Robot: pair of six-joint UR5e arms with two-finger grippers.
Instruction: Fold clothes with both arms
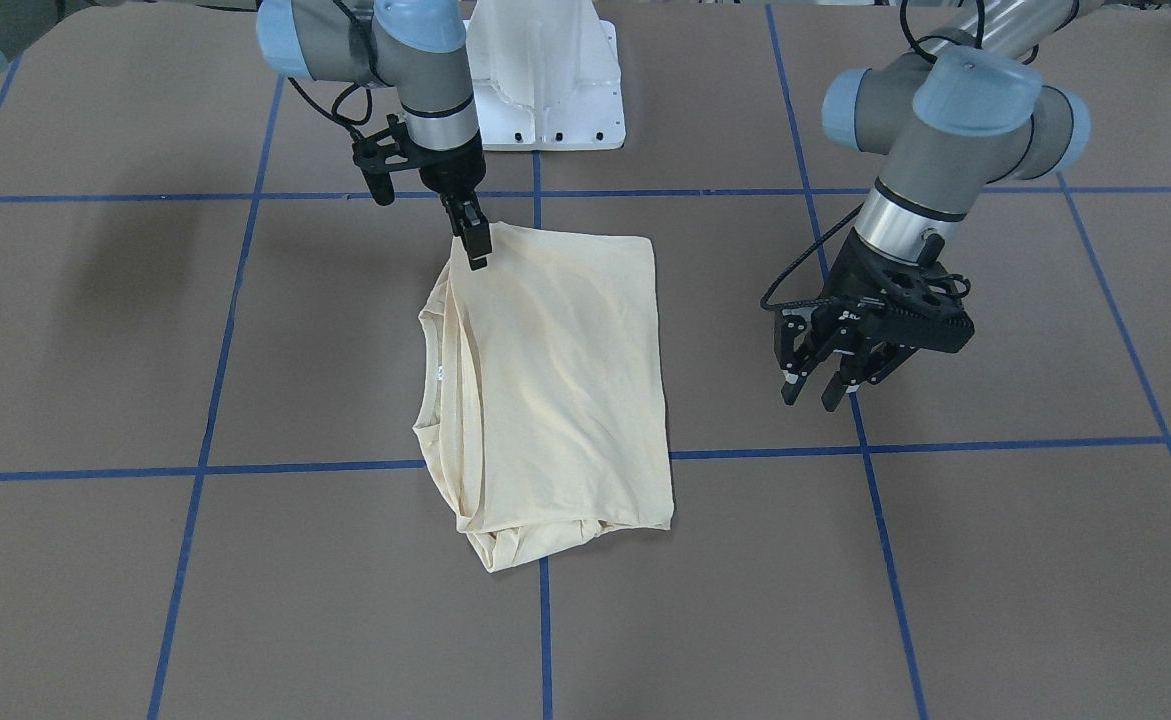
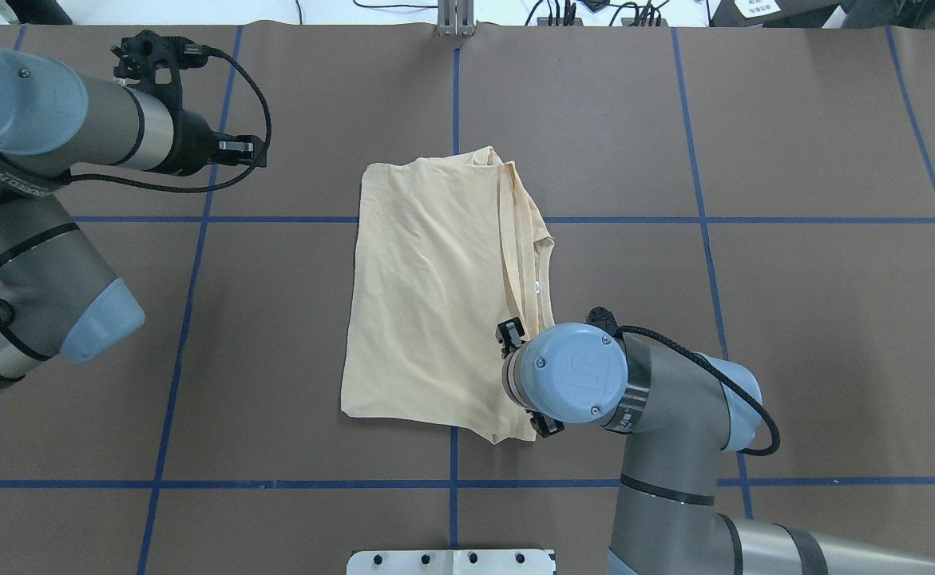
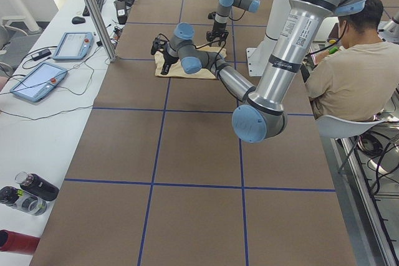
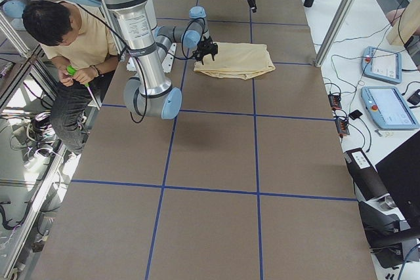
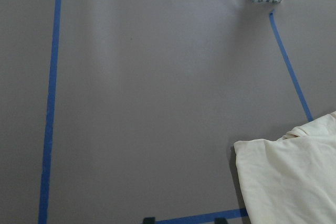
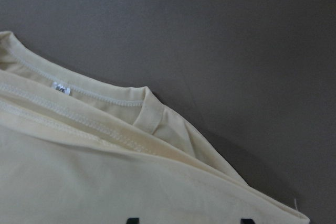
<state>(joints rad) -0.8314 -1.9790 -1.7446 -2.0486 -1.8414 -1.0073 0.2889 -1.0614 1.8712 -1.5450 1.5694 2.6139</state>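
The cream-yellow shirt (image 1: pixel 555 370) lies folded into a rough rectangle at the table's middle, and also shows in the overhead view (image 2: pixel 427 295). Its collar and small white label (image 1: pixel 442 372) are on my right side. My right gripper (image 1: pixel 478 255) points down with its tips at the shirt's corner nearest my base. It is part open. Its wrist hides it from overhead. The right wrist view shows the collar and label (image 6: pixel 61 88) close up. My left gripper (image 1: pixel 813 390) is open and empty, above bare table, well clear of the shirt.
Blue tape lines (image 2: pixel 455 220) grid the brown table. The white pedestal base (image 1: pixel 545 80) stands at my edge. A seated person (image 3: pixel 343 73) is beside the base. Control tablets (image 4: pixel 387 106) and bottles (image 3: pixel 31 191) lie on benches beyond the table's far side.
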